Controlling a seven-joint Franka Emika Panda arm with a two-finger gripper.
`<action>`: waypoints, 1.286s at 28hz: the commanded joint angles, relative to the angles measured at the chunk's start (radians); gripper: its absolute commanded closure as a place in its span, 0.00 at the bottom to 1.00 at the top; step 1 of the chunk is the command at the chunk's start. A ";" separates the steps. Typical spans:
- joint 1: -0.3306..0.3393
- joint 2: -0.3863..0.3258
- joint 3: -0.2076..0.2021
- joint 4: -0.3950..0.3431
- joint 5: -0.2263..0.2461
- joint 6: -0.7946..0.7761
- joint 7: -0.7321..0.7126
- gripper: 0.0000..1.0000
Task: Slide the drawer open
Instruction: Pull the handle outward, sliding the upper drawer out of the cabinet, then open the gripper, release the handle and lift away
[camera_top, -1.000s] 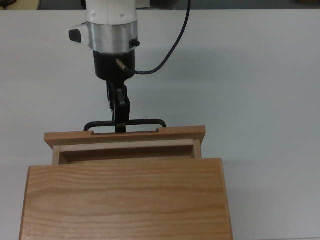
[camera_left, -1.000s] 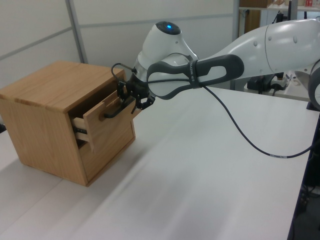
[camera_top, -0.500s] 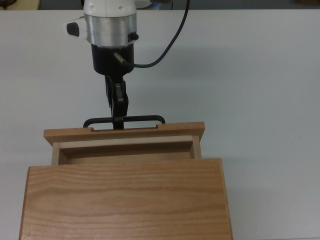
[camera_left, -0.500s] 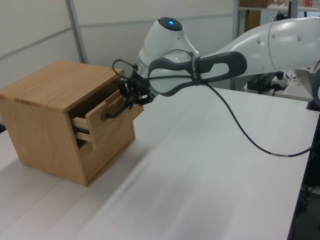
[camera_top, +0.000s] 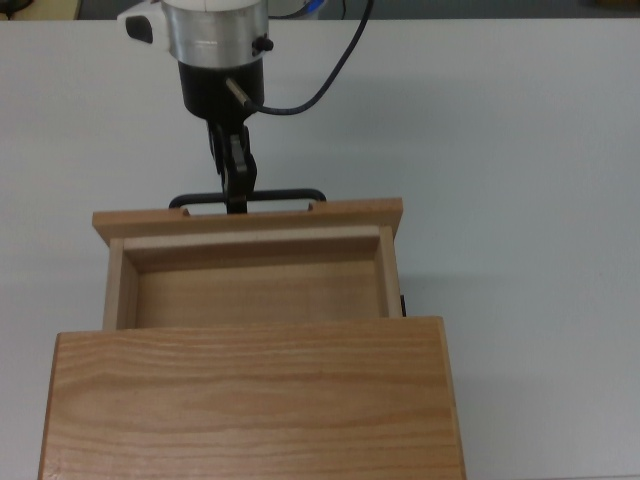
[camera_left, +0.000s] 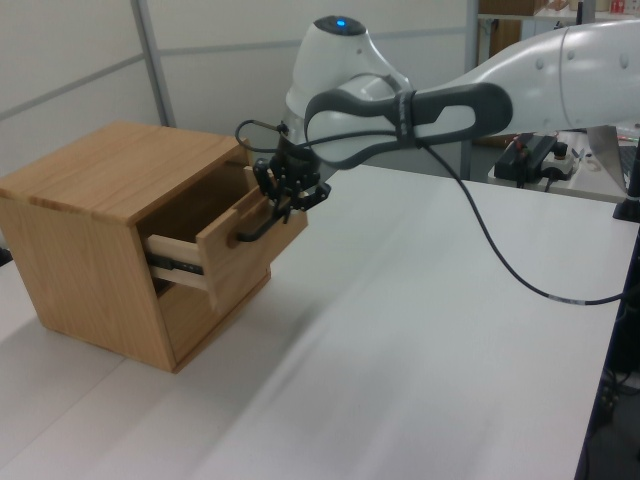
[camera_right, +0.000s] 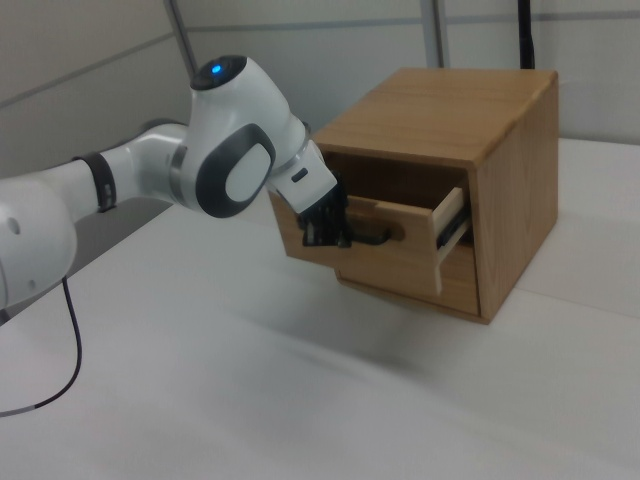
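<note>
The drawer is a light wood tray pulled well out of the wooden cabinet, its inside bare. Its wider front panel carries a thin black bar handle. My gripper comes in from the top view's upper edge and is shut on that handle near its middle. In the left view the drawer juts toward the left view's right with the gripper at its handle. The right view shows the drawer out of the cabinet and the gripper at its front.
The cabinet stands on a white table. A black cable trails from my wrist. A black slide rail shows along the drawer's side. A lower wooden front sits under the drawer. Equipment stands at the back.
My gripper has pulled back away from the cabinet with the handle in it, and the drawer has slid much further out, baring its floor.
</note>
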 joint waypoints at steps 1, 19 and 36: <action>-0.012 -0.075 -0.007 -0.019 0.001 -0.182 -0.031 1.00; -0.055 -0.125 -0.009 -0.019 0.021 -0.451 -0.053 1.00; -0.112 -0.131 -0.006 0.119 0.019 -0.395 -0.171 0.00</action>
